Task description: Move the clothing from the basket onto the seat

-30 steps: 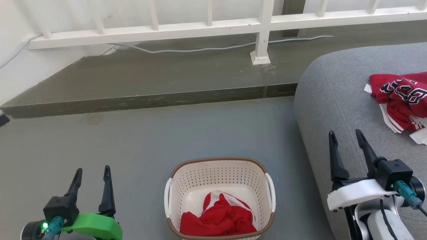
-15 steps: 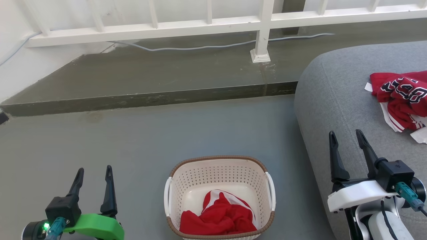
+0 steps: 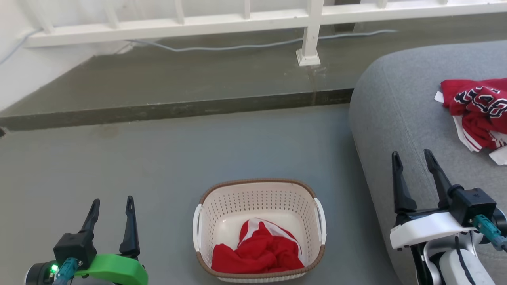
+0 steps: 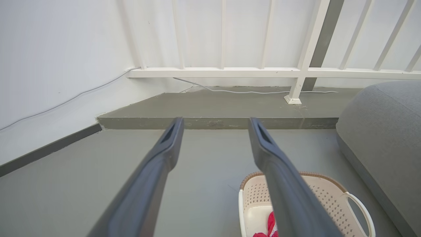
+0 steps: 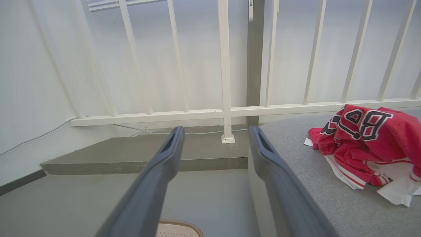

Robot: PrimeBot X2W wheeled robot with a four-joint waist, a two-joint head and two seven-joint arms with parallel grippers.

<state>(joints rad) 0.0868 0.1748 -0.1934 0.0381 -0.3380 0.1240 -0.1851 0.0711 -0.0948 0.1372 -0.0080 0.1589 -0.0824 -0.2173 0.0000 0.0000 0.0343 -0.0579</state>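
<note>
A white perforated basket point(image 3: 257, 198) with a brown rim stands on the grey floor, bottom centre. One crumpled red garment point(image 3: 257, 251) with white trim lies inside it; the left wrist view catches the basket point(image 4: 329, 197) and a bit of that red cloth point(image 4: 270, 227). A second red garment with black-and-white lettering point(image 3: 481, 111) point(image 5: 365, 144) lies on the grey seat point(image 3: 396, 103) point(image 5: 296, 158) at the right. My left gripper point(image 3: 111, 202) is open, left of the basket. My right gripper point(image 3: 411, 155) is open over the seat's near edge. Both hold nothing.
A raised concrete step point(image 3: 174, 111) runs across the floor behind the basket. On it stand a white railing point(image 3: 313, 31) with a post and a grey cable point(image 3: 237, 47). A white wall point(image 4: 49, 65) closes the left side.
The whole head view has shifted slightly, so the basket, step and seat sit a little higher in the picture. Both grippers stay open and where they were.
</note>
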